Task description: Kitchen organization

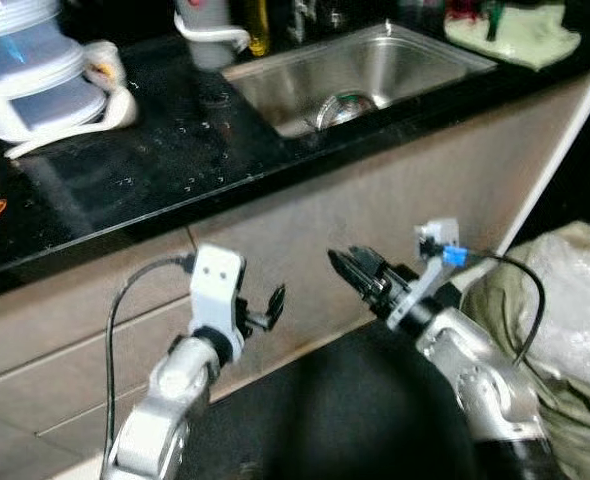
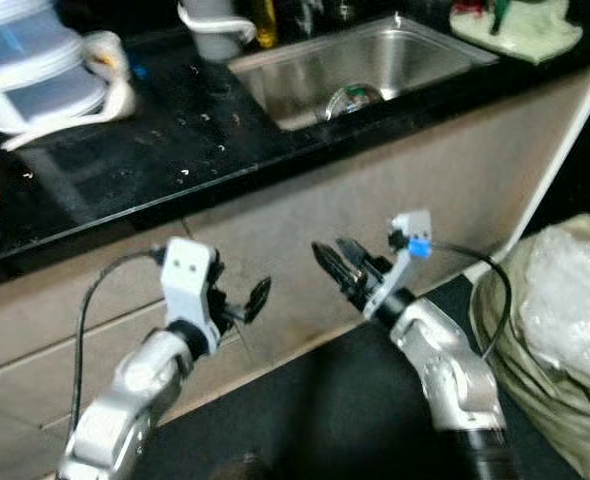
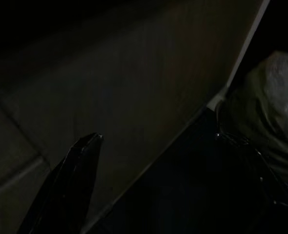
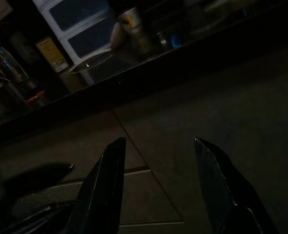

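Both arms are held forward, bent at the elbow, below the black counter (image 1: 175,170) and in front of its tan panel. The left gripper (image 1: 273,306) and right gripper (image 1: 350,268) point toward each other, fingers spread, holding nothing. The sink (image 1: 360,70) lies above, a white container (image 1: 30,65) at the counter's left.

Two silver arms, white wrist housings, black cables, blue connector, black jaws.
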{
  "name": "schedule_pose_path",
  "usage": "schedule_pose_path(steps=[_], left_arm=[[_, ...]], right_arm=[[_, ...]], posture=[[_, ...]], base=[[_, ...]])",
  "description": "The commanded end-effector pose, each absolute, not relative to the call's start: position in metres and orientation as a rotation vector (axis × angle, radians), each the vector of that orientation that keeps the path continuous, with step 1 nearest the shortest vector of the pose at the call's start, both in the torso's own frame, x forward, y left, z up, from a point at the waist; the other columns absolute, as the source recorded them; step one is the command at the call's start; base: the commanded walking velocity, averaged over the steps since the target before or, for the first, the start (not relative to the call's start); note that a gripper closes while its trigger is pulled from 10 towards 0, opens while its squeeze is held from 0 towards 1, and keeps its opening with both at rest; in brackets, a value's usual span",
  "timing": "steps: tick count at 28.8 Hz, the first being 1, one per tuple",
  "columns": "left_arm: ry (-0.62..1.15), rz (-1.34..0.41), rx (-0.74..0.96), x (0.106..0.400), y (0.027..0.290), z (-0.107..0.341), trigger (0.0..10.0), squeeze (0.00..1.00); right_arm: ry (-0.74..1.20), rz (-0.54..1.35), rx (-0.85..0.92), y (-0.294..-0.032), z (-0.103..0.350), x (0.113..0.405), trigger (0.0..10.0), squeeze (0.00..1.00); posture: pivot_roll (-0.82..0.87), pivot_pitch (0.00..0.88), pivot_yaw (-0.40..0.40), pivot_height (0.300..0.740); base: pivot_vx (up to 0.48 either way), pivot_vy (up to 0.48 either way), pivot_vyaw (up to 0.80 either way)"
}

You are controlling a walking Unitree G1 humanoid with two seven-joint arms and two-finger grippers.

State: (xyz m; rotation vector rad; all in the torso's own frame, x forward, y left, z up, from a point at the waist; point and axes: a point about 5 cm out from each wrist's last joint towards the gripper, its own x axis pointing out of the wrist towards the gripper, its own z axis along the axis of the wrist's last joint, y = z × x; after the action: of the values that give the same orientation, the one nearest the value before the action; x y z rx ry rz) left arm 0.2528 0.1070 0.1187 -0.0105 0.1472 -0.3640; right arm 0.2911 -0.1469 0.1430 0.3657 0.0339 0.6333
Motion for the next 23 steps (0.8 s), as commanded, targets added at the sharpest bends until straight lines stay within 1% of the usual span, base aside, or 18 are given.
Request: schedule_pose_path(steps=[1, 4, 10, 21, 23], left_arm=[[0.238, -0.310, 0.038, 0.245, 0.118, 0.100, 10.0, 0.00], [0.286, -0.266, 0.016, 0.240, 0.122, 0.090, 10.0, 0.00], [0.274, -0.241, -0.012, 0.242, 0.125, 0.092, 10.0, 0.00], [0.247, -0.239, -0.036, 0.243, 0.124, 0.093, 10.0, 0.00], [0.240, -0.261, -0.042, 0.243, 0.123, 0.094, 10.0, 0.00]], right_arm=[[0.031, 0.655, 0.363, -0.142, 0.143, 0.291, 10.0, 0.00], [0.025, 0.661, 0.355, -0.141, 0.144, 0.292, 10.0, 0.00], [0.016, 0.663, 0.345, -0.141, 0.145, 0.293, 10.0, 0.00], [-0.007, 0.669, 0.336, -0.138, 0.152, 0.296, 10.0, 0.00], [-0.020, 0.678, 0.333, -0.136, 0.156, 0.297, 10.0, 0.00]], posture=[[0.02, 0.065, 0.020, 0.740], [0.02, 0.066, 0.021, 0.740], [0.02, 0.073, 0.022, 0.740], [0.03, 0.077, 0.021, 0.740], [0.03, 0.078, 0.020, 0.740]], base=[[0.000, 0.000, 0.80], [0.000, 0.000, 0.80], [0.000, 0.000, 0.80], [0.000, 0.000, 0.80], [0.000, 0.000, 0.80]])
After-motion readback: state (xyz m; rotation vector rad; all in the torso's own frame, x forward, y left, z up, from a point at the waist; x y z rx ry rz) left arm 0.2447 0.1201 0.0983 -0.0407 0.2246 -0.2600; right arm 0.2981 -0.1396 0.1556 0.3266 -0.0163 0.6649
